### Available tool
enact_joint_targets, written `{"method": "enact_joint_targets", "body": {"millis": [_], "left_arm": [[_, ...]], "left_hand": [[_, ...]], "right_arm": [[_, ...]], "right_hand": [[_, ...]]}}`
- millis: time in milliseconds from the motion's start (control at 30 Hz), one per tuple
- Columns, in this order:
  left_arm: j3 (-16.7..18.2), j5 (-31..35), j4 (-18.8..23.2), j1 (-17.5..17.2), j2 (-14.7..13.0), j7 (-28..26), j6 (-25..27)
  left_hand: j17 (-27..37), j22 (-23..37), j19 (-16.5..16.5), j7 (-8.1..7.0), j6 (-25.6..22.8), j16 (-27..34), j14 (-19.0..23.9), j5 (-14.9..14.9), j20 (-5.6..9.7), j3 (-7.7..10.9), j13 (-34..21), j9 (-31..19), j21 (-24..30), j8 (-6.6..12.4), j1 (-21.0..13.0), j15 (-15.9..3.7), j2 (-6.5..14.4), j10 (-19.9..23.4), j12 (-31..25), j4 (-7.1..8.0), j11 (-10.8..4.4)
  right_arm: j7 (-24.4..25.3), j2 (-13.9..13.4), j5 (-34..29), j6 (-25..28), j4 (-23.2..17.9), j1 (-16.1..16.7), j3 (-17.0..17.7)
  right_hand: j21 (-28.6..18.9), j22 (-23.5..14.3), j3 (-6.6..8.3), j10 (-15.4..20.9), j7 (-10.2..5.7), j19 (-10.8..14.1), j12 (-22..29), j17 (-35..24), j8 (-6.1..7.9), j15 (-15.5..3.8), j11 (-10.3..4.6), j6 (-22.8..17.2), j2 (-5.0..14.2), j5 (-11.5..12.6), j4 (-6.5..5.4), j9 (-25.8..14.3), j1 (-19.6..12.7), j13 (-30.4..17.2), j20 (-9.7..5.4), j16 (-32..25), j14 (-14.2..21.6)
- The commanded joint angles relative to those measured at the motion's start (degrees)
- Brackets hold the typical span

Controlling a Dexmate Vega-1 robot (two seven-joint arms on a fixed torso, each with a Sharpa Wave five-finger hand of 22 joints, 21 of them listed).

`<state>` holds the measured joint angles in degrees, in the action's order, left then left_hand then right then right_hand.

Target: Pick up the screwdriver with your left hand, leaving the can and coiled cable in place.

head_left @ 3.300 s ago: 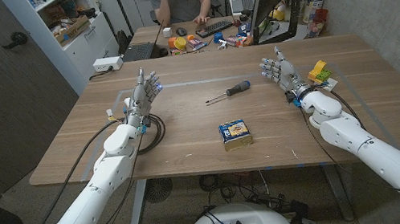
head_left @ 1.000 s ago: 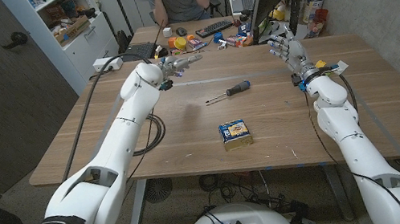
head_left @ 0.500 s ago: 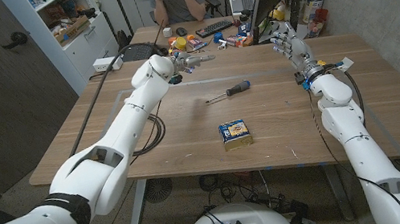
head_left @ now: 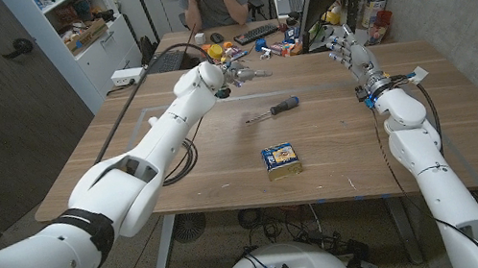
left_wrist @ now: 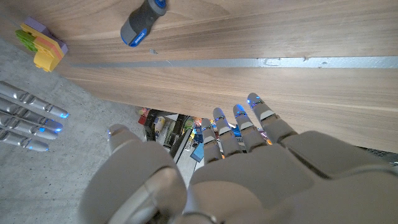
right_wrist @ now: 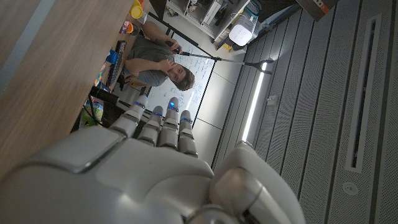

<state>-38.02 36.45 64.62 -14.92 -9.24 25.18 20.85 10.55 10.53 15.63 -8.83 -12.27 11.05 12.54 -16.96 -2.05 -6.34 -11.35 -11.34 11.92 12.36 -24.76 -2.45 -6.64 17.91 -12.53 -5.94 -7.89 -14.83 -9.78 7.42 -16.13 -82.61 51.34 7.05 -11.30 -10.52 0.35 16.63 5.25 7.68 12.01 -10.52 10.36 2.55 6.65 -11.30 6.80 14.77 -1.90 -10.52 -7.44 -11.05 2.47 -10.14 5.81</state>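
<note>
From the head view, my left hand (head_left: 237, 77) hangs over the far part of the table (head_left: 341, 161), fingers spread and holding nothing, while the screwdriver (head_left: 275, 108) lies flat on the wood nearer to me and a little to the right of that hand, well apart from it. The can (head_left: 280, 159) sits nearer still, close to the table's near edge, and the coiled cable (head_left: 181, 159) lies at the left, partly under my left arm; neither is touched. My right hand (head_left: 345, 46) is raised at the far right of the table, fingers apart, empty. In the left wrist view, my fingers (left_wrist: 249, 127) reach out loosely apart with nothing between them, and the screwdriver's dark handle with its blue end (left_wrist: 142, 23) shows beyond them on the wood, not in contact (a yellow and green toy (left_wrist: 40, 45) sits off at the table's edge). In the right wrist view, my right hand's fingers (right_wrist: 163, 126) stand straight and close together, gripping nothing, with a person (right_wrist: 158, 65) seated behind the table. So I judge the task barely begun: reaching, grasping and lifting all remain.
</note>
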Motion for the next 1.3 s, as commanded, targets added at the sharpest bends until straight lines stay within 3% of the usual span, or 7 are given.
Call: {"method": "enact_joint_targets", "body": {"millis": [33, 600, 833, 933, 1067, 1200, 1300], "left_arm": [[-8.0, 4.1, -1.3, 3.1, 0.3, -0.5, -0.6], [-16.4, 8.4, -6.8, 5.3, 2.9, -3.0, -2.3], [-19.5, 10.5, -8.5, 6.5, 3.5, -3.1, -2.7], [-20.6, 11.5, -9.0, 6.9, 3.7, -3.7, -2.6], [-22.0, 12.6, -9.6, 7.4, 3.9, -4.0, -2.7], [-22.8, 13.1, -9.8, 7.8, 4.0, -4.2, -2.9], [-23.0, 13.0, -10.2, 8.1, 4.2, -4.3, -3.0]], "left_hand": [[0.2, 0.3, 0.2, -0.41, -0.3, 0.2, 0.3, -0.4, -0.03, -0.42, -0.1, -0.1, 0.0, -0.07, -0.1, -3.01, -0.5, 0.4, -0.2, -0.05, -0.56], [0.3, 0.4, 0.3, -1.17, -0.8, 0.5, 1.1, -0.9, 0.06, -0.88, -0.2, -0.2, 0.1, 0.10, -0.1, -4.04, -0.2, 2.5, -0.8, 0.03, -2.00], [0.3, 0.4, 0.2, -1.46, -0.8, 0.5, 0.9, -1.0, 0.22, -1.07, -0.3, -0.2, 0.1, 0.09, -0.3, -4.31, -0.4, 2.4, -0.7, -0.04, -2.29], [0.3, 0.4, 0.2, -1.67, -0.6, 0.5, 0.9, -1.1, 0.30, -1.20, -0.3, -0.2, 0.1, -0.01, -0.4, -4.28, -0.5, 2.3, -0.7, -0.14, -2.53], [0.3, 0.4, 0.2, -1.74, -0.5, 0.5, 1.1, -1.2, 0.33, -1.33, -0.3, -0.3, 0.1, -0.07, -0.5, -4.40, -0.7, 2.5, -0.7, -0.24, -2.63], [0.3, 0.3, 0.2, -2.46, -6.6, 0.6, 1.6, -1.8, 0.47, -2.38, -0.4, -0.5, 0.1, 2.23, -1.4, -4.94, -1.4, 4.8, -1.3, -0.75, -3.58], [0.3, 0.3, 0.4, -2.81, -6.9, 0.6, 1.7, -2.0, 0.82, -2.56, -0.4, -0.5, 0.2, 2.27, -1.6, -5.06, -1.4, 5.3, -1.5, -0.83, -3.71]], "right_arm": [[0.5, -1.0, -1.7, -2.2, 0.7, -0.2, 0.2], [1.0, -1.4, -2.5, -4.1, 2.3, -0.8, 0.3], [1.8, -1.7, -3.2, -5.2, 2.6, -0.6, 0.7], [1.7, -1.7, -2.9, -5.1, 2.7, -0.6, 0.8], [1.8, -1.7, -2.9, -5.1, 2.7, -0.8, 0.9], [1.9, -1.6, -2.7, -5.1, 2.9, -0.9, 1.1], [1.8, -1.7, -2.6, -5.4, 3.1, -1.0, 1.2]], "right_hand": [[0.2, -0.1, 0.44, -1.2, 0.26, -0.5, -0.5, -0.1, -0.23, 0.26, 0.11, 1.1, 0.41, -0.2, 0.00, -0.2, -0.3, -0.1, 0.43, 0.1, -0.8], [0.1, -0.1, 0.62, -5.0, 2.29, -1.4, -0.9, -0.1, 0.00, 1.68, 1.88, 4.1, 0.36, -1.1, -0.08, -0.2, 0.0, -0.1, 0.69, -0.1, -2.7], [0.2, -0.1, 0.95, -6.8, 3.12, -2.2, -1.0, -0.1, 0.15, 2.51, 3.26, 4.8, 0.57, -1.2, 0.00, -0.2, -0.2, 0.0, 0.91, 0.0, -4.0], [0.1, -0.1, 1.22, -10.0, 4.58, -2.6, -1.4, -0.1, -0.24, 4.09, 5.65, 7.2, 0.61, -1.4, 0.00, -0.2, -0.3, 0.0, 1.05, 0.0, -5.4], [0.1, -0.1, 1.30, -11.2, 4.99, -2.8, -1.5, -0.1, -0.12, 4.75, 5.84, 7.6, 0.59, -1.5, -0.03, -0.2, -0.2, 0.0, 1.20, 0.0, -6.0], [0.0, -0.1, 1.37, -12.2, 5.75, -2.9, -1.6, -0.1, -0.07, 5.46, 5.97, 7.9, 0.60, -1.5, -0.06, -0.2, -0.2, 0.0, 1.29, 0.0, -6.6], [0.0, -0.1, 1.47, -13.8, 6.28, -3.0, -1.8, -0.1, -0.05, 6.13, 5.97, 8.4, 0.64, -1.6, -0.10, -0.2, -0.2, 0.0, 1.36, 0.0, -7.0]]}}
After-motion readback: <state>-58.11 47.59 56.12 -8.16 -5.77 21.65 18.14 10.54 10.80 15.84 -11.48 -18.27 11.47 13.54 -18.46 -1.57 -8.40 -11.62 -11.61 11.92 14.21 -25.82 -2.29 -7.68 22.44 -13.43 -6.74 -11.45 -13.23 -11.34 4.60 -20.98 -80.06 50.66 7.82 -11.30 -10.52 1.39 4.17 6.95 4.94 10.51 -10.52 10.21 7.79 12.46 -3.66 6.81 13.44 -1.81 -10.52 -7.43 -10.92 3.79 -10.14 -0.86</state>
